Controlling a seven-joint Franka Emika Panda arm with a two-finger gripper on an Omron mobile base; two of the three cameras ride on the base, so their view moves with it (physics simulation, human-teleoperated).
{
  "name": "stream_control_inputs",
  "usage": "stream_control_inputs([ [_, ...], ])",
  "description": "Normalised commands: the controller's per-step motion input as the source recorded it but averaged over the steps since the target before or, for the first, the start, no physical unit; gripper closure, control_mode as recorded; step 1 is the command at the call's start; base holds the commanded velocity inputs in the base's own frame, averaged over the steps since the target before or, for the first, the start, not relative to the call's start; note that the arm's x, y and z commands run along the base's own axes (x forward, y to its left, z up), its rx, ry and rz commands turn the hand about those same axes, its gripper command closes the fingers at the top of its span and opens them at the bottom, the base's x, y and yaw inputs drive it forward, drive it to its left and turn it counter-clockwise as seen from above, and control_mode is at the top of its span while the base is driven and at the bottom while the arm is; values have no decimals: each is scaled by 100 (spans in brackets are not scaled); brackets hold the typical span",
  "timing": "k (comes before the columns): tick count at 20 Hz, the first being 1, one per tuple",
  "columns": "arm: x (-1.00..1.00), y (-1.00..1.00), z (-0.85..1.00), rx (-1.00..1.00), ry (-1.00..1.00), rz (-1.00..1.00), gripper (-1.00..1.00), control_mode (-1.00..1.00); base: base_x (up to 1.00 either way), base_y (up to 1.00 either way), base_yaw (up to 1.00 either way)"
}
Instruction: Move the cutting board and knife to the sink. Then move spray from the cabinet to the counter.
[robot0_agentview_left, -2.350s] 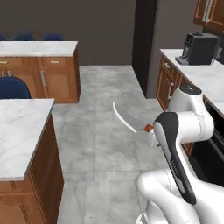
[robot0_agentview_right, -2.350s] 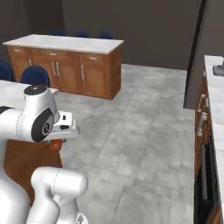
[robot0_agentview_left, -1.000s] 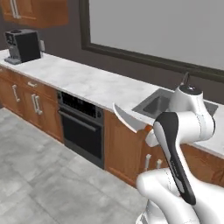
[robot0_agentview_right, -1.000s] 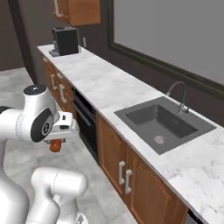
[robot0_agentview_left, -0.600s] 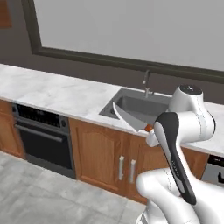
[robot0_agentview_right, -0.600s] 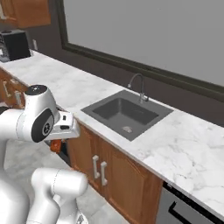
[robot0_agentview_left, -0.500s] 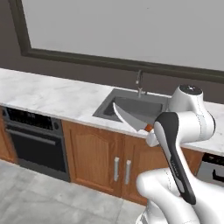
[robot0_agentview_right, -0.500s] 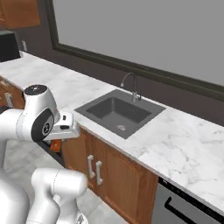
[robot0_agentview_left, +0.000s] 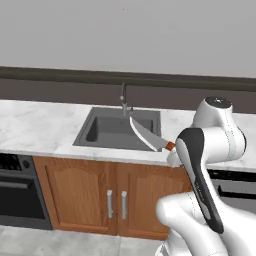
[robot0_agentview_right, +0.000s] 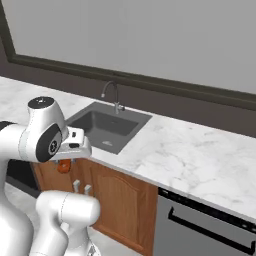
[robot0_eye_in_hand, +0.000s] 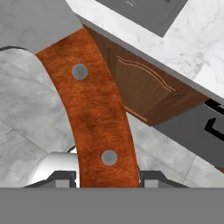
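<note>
My gripper is shut on the knife's curved reddish-brown handle, and the silver blade points up and left toward the sink. The handle's end shows orange under the hand in the right base view. The sink is a dark grey basin set in the white marble counter, with a curved faucet at its back edge. I hold the knife in front of the counter's edge, short of the basin. The cutting board and spray are out of view.
Brown doors with grey handles stand under the sink. A dark oven sits to the left, a grey dishwasher front to the right. A large window spans the wall behind the counter.
The base has driven and turned, so the views swung from the floor and island along the counter to face the sink. The knife stays held the same way in my gripper.
</note>
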Motion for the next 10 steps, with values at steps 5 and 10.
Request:
stream_control_inputs([
  [5, 0, 0, 0, 0, 0, 0, 100, 100, 8, 39, -38],
  [10, 0, 0, 0, 0, 0, 0, 100, 100, 0, 69, -31],
])
